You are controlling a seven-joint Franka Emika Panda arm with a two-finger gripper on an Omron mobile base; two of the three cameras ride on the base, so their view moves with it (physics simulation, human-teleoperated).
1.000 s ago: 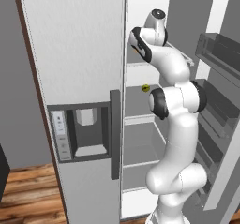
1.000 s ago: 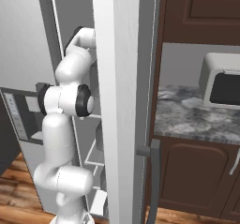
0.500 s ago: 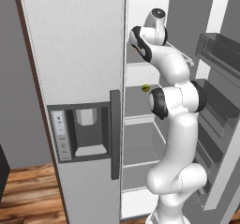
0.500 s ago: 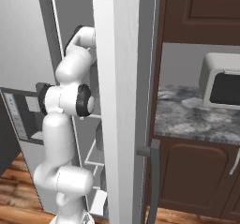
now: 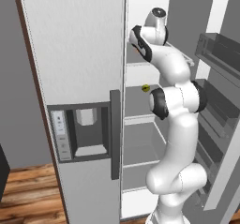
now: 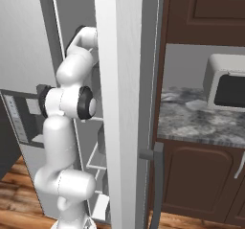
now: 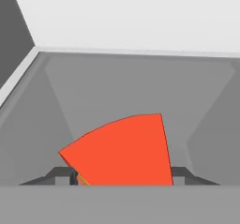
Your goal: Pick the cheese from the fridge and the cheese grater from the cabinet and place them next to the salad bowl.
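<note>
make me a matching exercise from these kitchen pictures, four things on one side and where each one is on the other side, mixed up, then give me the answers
Things
1. cheese
2. water dispenser panel
3. microwave
4. robot arm

Places
A. on the stone counter, right of the fridge
B. reaching into the open fridge compartment
C. between the fingertips of the hand
D. set in the closed fridge door, beside the dark handle

Pairs: 1-C, 2-D, 3-A, 4-B

matt light-grey fridge (image 5: pixel 79 45), smooth matt orange-red cheese (image 7: pixel 124 153), glossy wood floor (image 5: pixel 28 197), speckled stone counter (image 6: pixel 201 122)
</note>
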